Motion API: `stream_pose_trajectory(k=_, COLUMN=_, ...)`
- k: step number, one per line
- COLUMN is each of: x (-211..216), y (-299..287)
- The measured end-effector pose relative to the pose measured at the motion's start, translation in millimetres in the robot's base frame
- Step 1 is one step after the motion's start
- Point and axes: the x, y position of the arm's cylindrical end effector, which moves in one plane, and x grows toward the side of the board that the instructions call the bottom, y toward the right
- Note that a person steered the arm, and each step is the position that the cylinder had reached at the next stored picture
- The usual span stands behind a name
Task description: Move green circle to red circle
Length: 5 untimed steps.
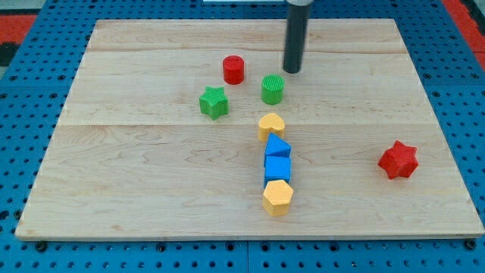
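Red circle (234,70) toward view's left; green circle (273,89) near it, lower right, not touching. The tip (292,71) sits just upper right of green circle, apart. No pincer fitted; nothing held. Closing push remains.

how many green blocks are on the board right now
2: the green circle just below-left of my tip, and the green star left of it, below the red circle. None look hidden.

My arm's dark rod stands upright near the view's top.
My rod enters from the top edge, right of centre, and my tip (292,70) sits at its lower end.
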Motion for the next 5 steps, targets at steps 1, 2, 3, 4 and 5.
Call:
stream_pose_trajectory(k=1, x=23.7, y=20.3)
stream_pose_trajectory(k=2, x=55.8, y=12.2)
stream_pose_trajectory(k=3, x=58.4, y=-24.4)
stream_pose_trajectory(k=4, x=46.5, y=-59.5)
stream_pose_trajectory(k=5, x=34.5, y=-84.1)
